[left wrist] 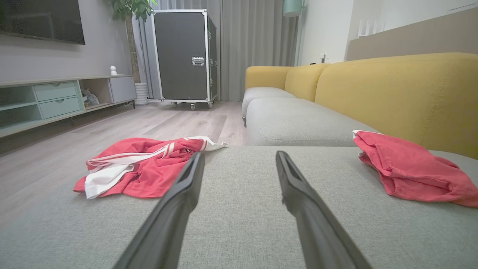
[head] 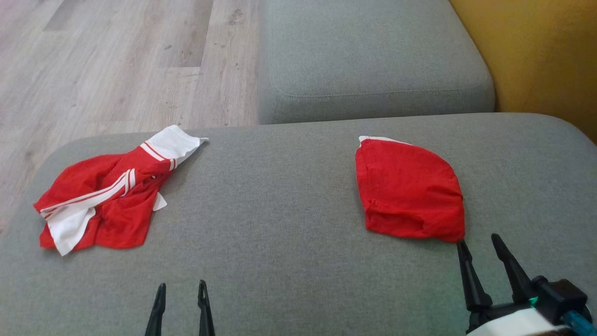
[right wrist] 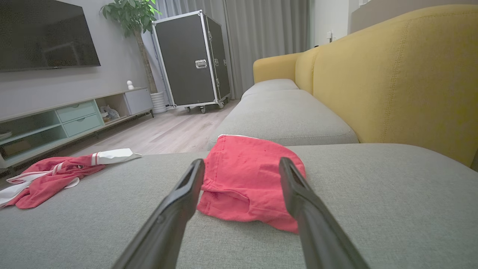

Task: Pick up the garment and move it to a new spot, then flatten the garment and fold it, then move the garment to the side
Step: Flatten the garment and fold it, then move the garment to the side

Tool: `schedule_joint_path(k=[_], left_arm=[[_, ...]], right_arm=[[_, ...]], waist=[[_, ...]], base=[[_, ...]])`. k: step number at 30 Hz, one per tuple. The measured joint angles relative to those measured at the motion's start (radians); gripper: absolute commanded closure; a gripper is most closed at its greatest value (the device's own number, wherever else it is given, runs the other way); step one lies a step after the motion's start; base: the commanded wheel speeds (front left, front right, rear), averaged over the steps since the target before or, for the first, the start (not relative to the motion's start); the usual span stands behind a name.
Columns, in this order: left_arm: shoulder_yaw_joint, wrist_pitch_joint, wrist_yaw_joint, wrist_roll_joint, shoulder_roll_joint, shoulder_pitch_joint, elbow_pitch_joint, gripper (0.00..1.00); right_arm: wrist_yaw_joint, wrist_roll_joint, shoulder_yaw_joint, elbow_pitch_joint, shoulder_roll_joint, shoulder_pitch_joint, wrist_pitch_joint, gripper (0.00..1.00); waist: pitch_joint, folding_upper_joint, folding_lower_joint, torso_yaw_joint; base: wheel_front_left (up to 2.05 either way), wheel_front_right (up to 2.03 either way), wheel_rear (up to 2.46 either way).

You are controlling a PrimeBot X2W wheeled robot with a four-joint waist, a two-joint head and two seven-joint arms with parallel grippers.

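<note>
On the grey sofa seat (head: 280,210) the crumpled red-and-white garment (head: 107,196) lies far left and a folded red garment (head: 408,191) right. The crumpled one is probably next, so swing the left jaws, wide and empty, onto a raised fold. The head view places the right jaws, also wide, just beside the folded garment's near corner; the left wrist view shows the crumpled heap left of its jaws' line.

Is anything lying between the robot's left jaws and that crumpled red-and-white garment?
Nothing visible does: only bare grey fabric sofa cushion separates the open left jaws from the crumpled red-and-white garment, which lies ahead and to their left.
</note>
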Motion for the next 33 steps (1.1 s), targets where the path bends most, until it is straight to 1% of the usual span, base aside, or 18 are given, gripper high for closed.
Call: schedule_joint_path(k=[17,26,28,33], left_arm=[[0.011,0.0,0.001,0.005,0.0,0.0,-0.002,0.0],[-0.01,0.0,0.002,0.014,0.0,-0.013,-0.005,0.0],[-0.017,0.0,0.003,0.014,0.0,-0.019,-0.009,0.0],[-0.059,0.0,0.01,0.014,0.0,-0.06,-0.01,0.0]], right_arm=[[0.0,-0.001,0.001,0.012,0.0,0.0,0.0,0.0],[0.0,0.003,0.001,0.038,-0.01,-0.003,0.0,0.0],[0.0,0.015,0.002,0.056,-0.02,-0.008,0.0,0.0],[0.0,0.057,0.016,0.184,-0.073,-0.111,0.015,0.0]], waist=[[0.019,0.0,0.0001,-0.007],[0.062,0.0,0.0001,0.009],[0.076,0.0,0.0001,0.015],[0.124,0.0,0.0001,0.035]], base=[[0.0,0.0,0.0],[0.0,0.0,0.0],[0.0,0.0,0.0],[0.0,0.0,0.0]])
